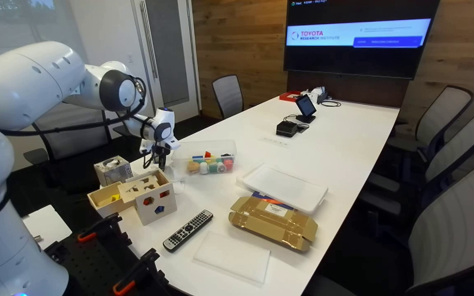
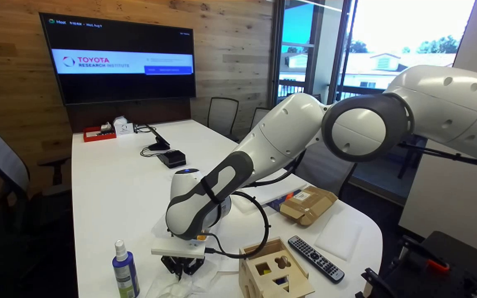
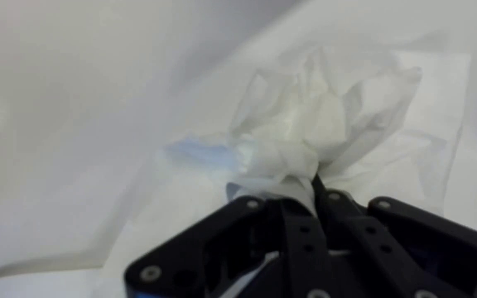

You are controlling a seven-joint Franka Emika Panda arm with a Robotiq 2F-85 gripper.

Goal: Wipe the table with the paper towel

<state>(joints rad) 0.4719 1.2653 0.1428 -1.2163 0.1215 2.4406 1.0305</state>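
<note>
The paper towel is thin, white and crumpled; it fills the middle of the wrist view (image 3: 300, 116) and shows in an exterior view (image 2: 176, 287). My gripper is shut on a bunched part of it, with the fingers close together in the wrist view (image 3: 315, 186). The gripper points down, low over the table, in both exterior views (image 1: 162, 162) (image 2: 179, 273). The rest of the towel spreads out on or just over the white table (image 1: 340, 127) (image 2: 106, 186). The fingertips are partly hidden by the towel's folds.
A wooden shape box (image 1: 156, 201) and a clear bin of toys (image 1: 204, 158) stand close to the gripper. A purple spray bottle (image 2: 125, 271) stands on its other side. A remote (image 1: 188, 230), cardboard box (image 1: 273, 224), white lid (image 1: 284, 187) and white sheet (image 1: 233, 257) lie further off.
</note>
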